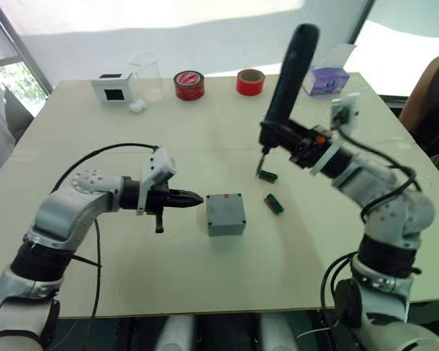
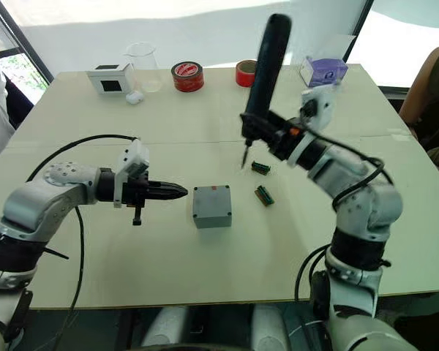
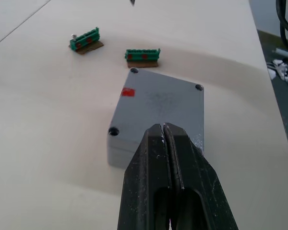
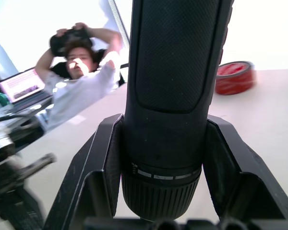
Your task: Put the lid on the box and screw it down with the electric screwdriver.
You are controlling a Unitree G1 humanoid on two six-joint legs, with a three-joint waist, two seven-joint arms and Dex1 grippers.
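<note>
Lid (image 1: 225,210) covers box (image 3: 134,143); left gripper (image 1: 192,197) pressed together beside it, right gripper (image 1: 282,139) clamps electric screwdriver (image 1: 287,73).

Beige table (image 1: 132,278): grey box (image 1: 226,213), two green connectors (image 1: 273,204), tape rolls (image 1: 189,85).

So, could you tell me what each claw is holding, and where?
Right claw grips the long black electric screwdriver around its lower body; left claw, shut, holds nothing.

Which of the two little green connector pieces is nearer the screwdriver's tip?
The green piece farther from the robot, lying just beside the electric screwdriver bit. The other green piece sits nearer the robot, closer to the box.
</note>
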